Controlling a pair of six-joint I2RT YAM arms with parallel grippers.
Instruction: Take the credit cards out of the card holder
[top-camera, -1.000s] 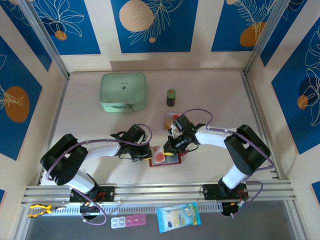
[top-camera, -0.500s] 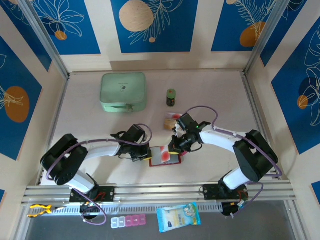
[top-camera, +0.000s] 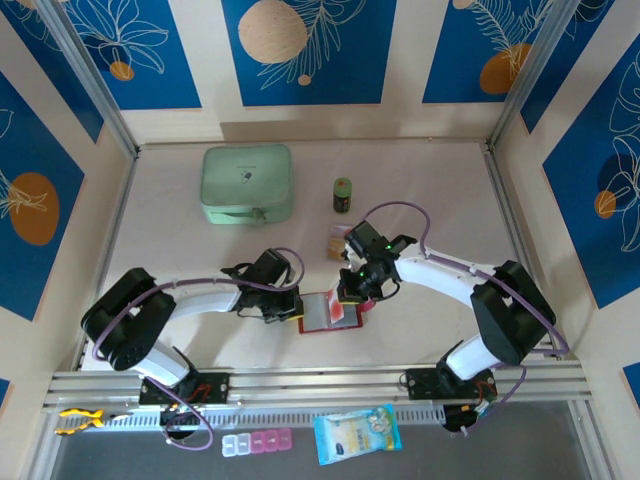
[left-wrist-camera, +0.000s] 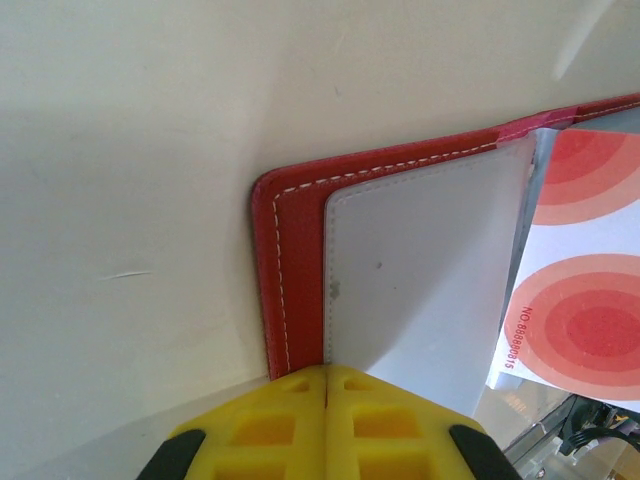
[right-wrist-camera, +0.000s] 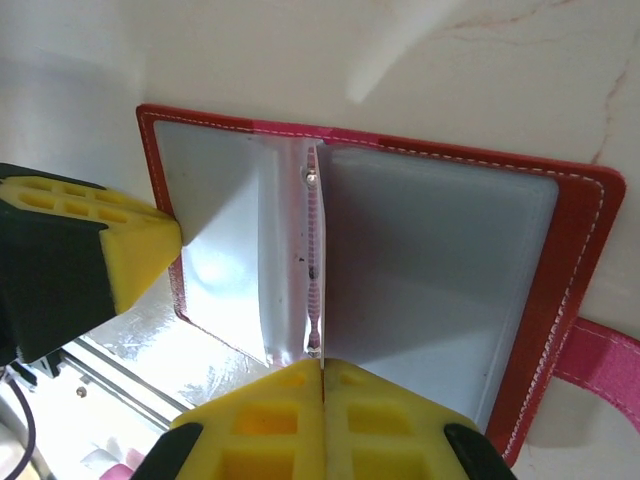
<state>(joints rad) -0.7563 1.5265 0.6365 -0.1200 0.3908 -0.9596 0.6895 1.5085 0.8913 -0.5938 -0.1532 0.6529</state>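
Observation:
The dark-red card holder lies open on the table between both arms. My left gripper is shut on the near edge of its left clear sleeve, beside the stitched red cover. My right gripper is shut on a thin leaf standing on edge over the spine. That leaf is a whitish credit card with red rings, and I cannot tell if a sleeve still wraps it. The left gripper's yellow fingers show in the right wrist view, and the pink snap tab sticks out at the right.
A mint-green zip case and a small green jar stand farther back. A small pale item lies just behind the right gripper. On the front rail are a pill box, a blue packet and a yellow tool.
The leaf held by the right gripper has swung up from lying flat to standing on edge, as that gripper shifted slightly. The left arm has stayed still.

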